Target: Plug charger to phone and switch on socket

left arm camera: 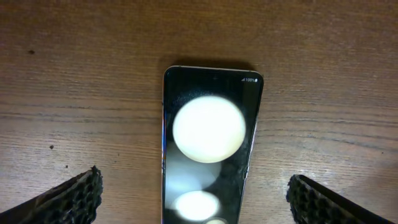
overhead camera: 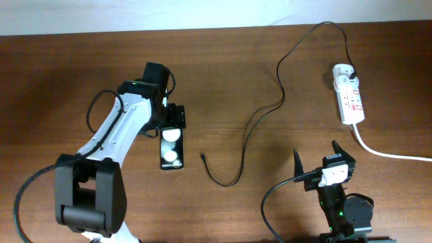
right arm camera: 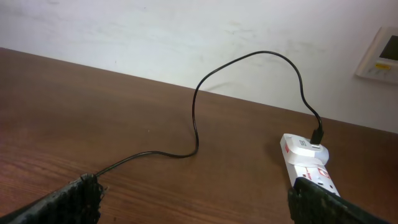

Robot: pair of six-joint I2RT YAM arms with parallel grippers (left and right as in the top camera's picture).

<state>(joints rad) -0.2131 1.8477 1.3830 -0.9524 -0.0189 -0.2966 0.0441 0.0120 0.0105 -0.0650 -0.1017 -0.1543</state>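
Note:
The black phone (overhead camera: 171, 150) lies flat on the wooden table, its screen showing round white reflections; it is in the middle of the left wrist view (left arm camera: 211, 143). My left gripper (overhead camera: 172, 130) is open just above the phone's far end, its fingers (left arm camera: 196, 199) on either side of the phone without touching it. The thin black charger cable (overhead camera: 251, 125) runs from its loose tip (overhead camera: 202, 157) to a plug in the white socket (overhead camera: 349, 94). My right gripper (overhead camera: 317, 156) is open and empty near the front edge. The right wrist view shows the cable (right arm camera: 196, 118) and the socket (right arm camera: 308, 158).
The socket's thick white cord (overhead camera: 391, 154) runs off to the right edge. A white wall (right arm camera: 155, 37) rises behind the table's far edge, with a white panel (right arm camera: 380, 53) on it.

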